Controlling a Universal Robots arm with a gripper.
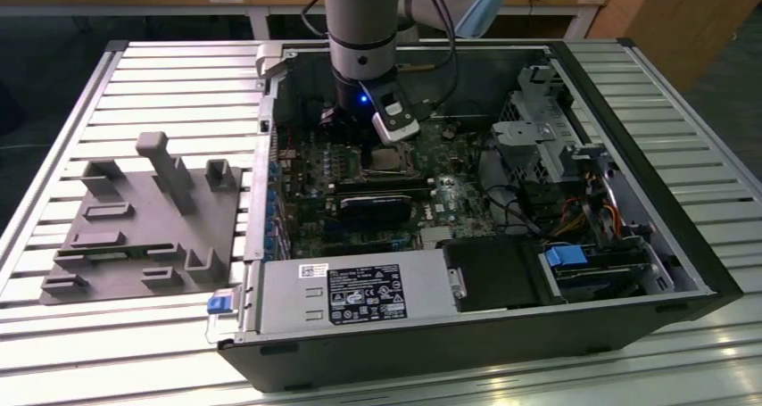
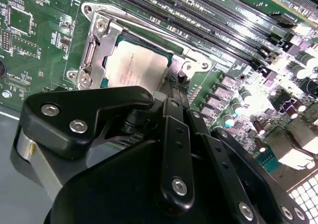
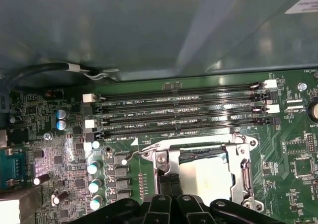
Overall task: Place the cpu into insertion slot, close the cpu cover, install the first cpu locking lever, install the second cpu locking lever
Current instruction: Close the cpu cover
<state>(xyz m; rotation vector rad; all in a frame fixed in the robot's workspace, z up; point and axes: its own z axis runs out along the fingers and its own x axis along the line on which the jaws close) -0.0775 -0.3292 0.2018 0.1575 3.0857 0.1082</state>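
**Entry: cpu socket area, single arm.**

- **cpu** (image 3: 204, 178): you see it lying flat in the insertion slot (image 3: 195, 157), dull metal top upward. It is square, so it has no long axis to line up with.
- **cpu cover** (image 3: 244, 169): the silver frame looks lowered around the chip, which shows through the cut-out. In the second wrist view the frame's side (image 2: 97, 50) looks level with the board.
- **locking lever** (image 3: 198, 145): a thin wire rod. Its long axis runs along the socket edge that faces the memory slots (image 3: 179, 117), parallel to them, and its hooked end sticks out past one corner. You cannot tell from these pictures whether it is latched.
- **gripper** (image 3: 169, 180): the two dark fingers stand close together and nothing shows between them. The tips come down just beside one side of the cover frame, on an edge that runs crosswise to the lever rod. The chip lies just past that frame side, away from the tips. In the second wrist view the gripper (image 2: 173, 87) stands at the same edge of the frame.
- **arm** (image 1: 363, 31): it drops almost straight down into the open computer case (image 1: 643, 272) from the far side. The wrist is upright over the motherboard (image 1: 465, 192), with the socket directly under the tool.
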